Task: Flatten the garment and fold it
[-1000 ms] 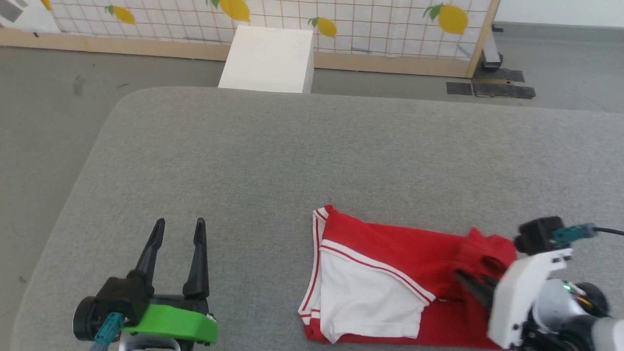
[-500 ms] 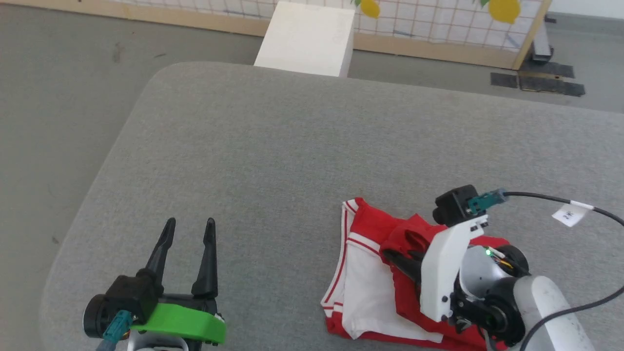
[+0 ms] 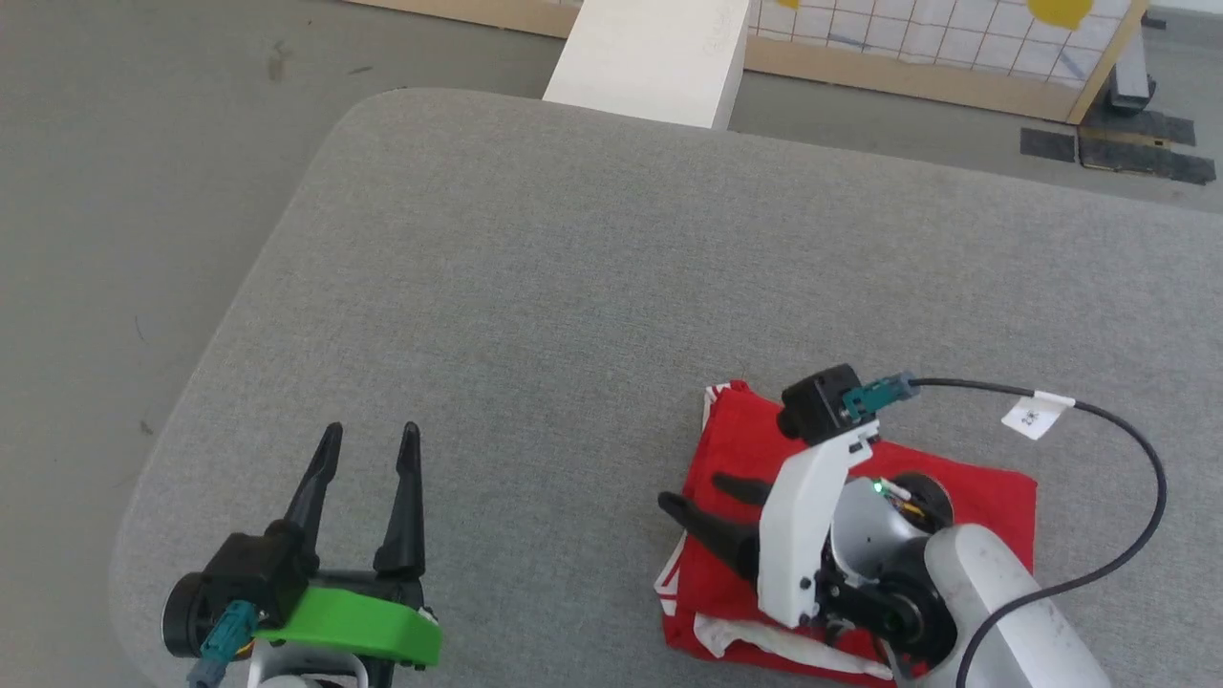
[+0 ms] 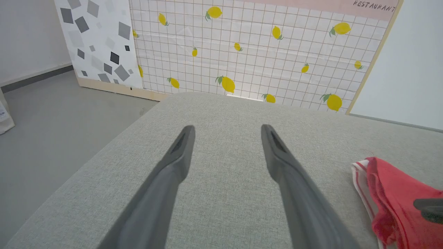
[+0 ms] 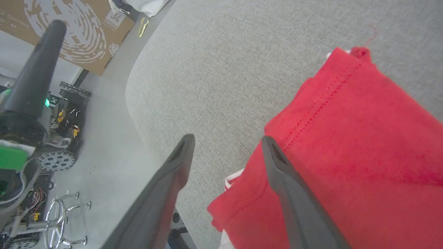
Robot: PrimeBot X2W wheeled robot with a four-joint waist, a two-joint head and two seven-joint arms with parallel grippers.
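Observation:
The garment [image 3: 989, 506] lies on the grey padded table [image 3: 573, 287] as a compact red rectangle, folded over itself, with a strip of white sleeve [image 3: 764, 638] poking out at its near edge. My right gripper [image 3: 696, 492] stands open over the garment's left edge, one finger above the red cloth and the other past the edge, nothing between them. In the right wrist view the right gripper [image 5: 227, 138] straddles the hem of the garment [image 5: 346, 138]. My left gripper [image 3: 370, 435] rests open and empty at the lower left, apart from the garment [image 4: 391, 193].
A white box [image 3: 659, 57] stands on the floor just beyond the table's far edge, with a lemon-patterned panel [image 3: 908, 48] behind it. The table's rounded left corner [image 3: 363, 105] drops to grey floor. A black cable [image 3: 1127, 449] loops from my right wrist.
My right gripper carried the garment's red right side leftward over the white sleeve, then opened and let it go. The head camera shifted meanwhile. The left gripper stayed put.

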